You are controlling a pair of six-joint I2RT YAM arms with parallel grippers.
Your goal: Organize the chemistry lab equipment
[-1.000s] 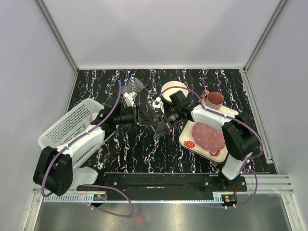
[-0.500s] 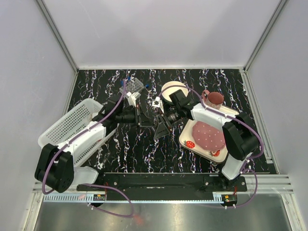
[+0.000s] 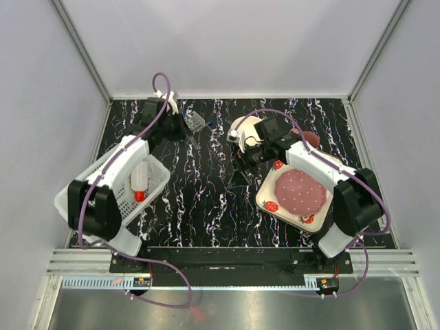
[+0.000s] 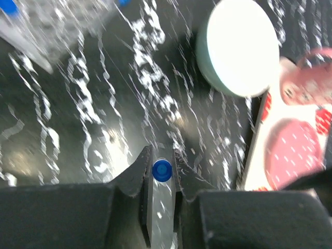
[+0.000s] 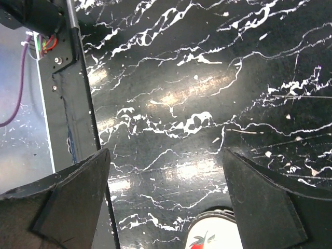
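Note:
In the left wrist view my left gripper (image 4: 161,155) is shut on a thin blue-capped tube (image 4: 162,170), whose cap shows between the fingertips. The top view shows this gripper (image 3: 184,132) at the back left, beside the small clear tube rack (image 3: 195,122), which appears blurred in the wrist view (image 4: 52,26). My right gripper (image 3: 242,165) hangs wide open over bare table between the bowl and the plate, and nothing lies between its fingers (image 5: 166,151). A white squeeze bottle with a red cap (image 3: 139,180) lies in the white basket (image 3: 96,180).
A white bowl with a pale green outside stands at the back centre, just behind my right arm. The pink mug (image 3: 309,139) and strawberry-printed plate (image 3: 297,192) are at the right. The plate's edge (image 5: 212,234) shows under my right fingers.
My left arm has swung from the table's middle to the back left by the rack, tube in its jaws. My right gripper has opened wide and drawn back a little.

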